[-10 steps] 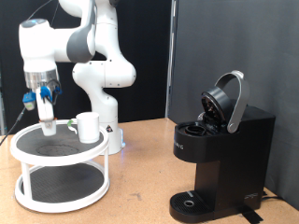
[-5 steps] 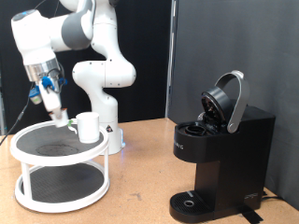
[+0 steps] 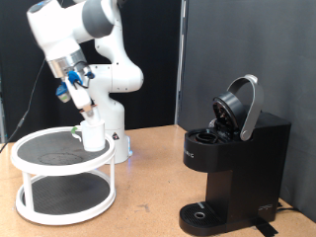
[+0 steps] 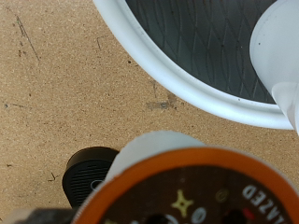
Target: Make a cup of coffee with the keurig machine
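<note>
Gripper (image 3: 85,103) hangs just above the cup (image 3: 93,134) on the white rack (image 3: 61,169); fingers closed on a pod (image 4: 187,187); keurig (image 3: 232,163) well apart, lid up; risks: pod slipping in transit, arm clipping cup.

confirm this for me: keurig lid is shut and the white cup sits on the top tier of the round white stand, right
Not quite. The exterior view shows the keurig machine with its lid raised open, not shut. The cup does sit on the white stand's top tier.
</note>
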Robot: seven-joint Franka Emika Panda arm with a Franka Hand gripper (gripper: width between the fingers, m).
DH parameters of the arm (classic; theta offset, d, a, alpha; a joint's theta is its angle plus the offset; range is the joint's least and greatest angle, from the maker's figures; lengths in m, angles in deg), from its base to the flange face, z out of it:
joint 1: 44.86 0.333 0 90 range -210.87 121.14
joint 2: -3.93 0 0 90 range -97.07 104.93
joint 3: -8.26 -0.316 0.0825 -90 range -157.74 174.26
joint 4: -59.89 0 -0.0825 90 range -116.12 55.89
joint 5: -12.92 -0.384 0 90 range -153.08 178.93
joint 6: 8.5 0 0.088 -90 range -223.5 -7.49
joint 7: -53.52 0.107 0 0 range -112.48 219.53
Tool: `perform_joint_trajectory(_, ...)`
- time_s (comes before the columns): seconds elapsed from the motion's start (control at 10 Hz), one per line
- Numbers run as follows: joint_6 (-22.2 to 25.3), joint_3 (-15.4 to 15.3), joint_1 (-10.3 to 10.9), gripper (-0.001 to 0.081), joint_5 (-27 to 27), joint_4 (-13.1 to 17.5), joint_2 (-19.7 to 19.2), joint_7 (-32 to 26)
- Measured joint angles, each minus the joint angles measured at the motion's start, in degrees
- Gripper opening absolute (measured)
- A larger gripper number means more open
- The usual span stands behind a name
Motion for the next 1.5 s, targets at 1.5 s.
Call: perform_joint_trajectory(1.5,8.17,-2.79,7.74,0.0388,-30.56,8.49,-4.66,0.71)
